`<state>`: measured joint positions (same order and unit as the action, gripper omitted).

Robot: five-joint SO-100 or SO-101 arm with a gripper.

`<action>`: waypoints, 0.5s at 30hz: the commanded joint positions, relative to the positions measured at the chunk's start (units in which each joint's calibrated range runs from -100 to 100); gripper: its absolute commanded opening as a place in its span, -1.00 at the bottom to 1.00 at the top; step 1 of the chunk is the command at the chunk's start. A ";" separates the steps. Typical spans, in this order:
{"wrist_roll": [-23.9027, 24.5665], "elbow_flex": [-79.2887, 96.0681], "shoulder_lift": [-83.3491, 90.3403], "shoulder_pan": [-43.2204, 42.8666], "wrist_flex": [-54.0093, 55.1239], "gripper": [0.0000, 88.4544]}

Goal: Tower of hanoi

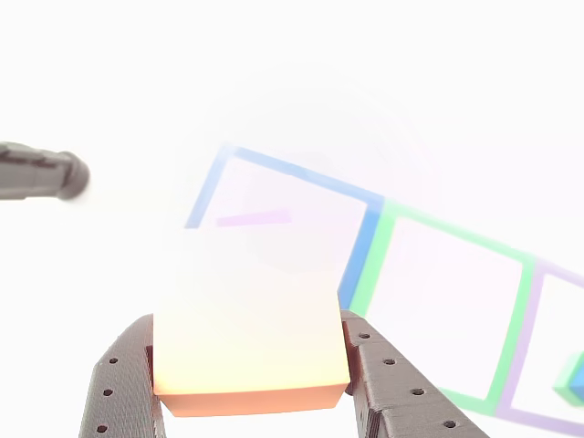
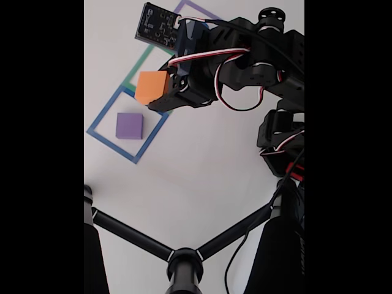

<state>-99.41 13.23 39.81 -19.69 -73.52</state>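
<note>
White tabletop (image 2: pixel 202 165), taped squares (image 2: pixel 127 133)

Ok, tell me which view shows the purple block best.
The fixed view. There the purple block lies sharp and whole inside the blue square, apart from the orange block held in the gripper. The other view is washed out by glare: only a faint purple streak shows inside the blue outline.

matt foam-like orange cube (image 2: pixel 152 87) and purple cube (image 2: pixel 129 125), rough printed-plastic pincer (image 1: pixel 251 388), smooth white table (image 2: pixel 202 171)
</note>
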 commanded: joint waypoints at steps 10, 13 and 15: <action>-0.59 29.50 0.85 -1.02 34.81 -0.74; -0.59 37.95 -1.57 -0.83 47.20 -0.74; -0.59 41.95 -4.32 -1.21 54.89 -0.74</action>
<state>-99.41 49.87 38.03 -21.16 -33.63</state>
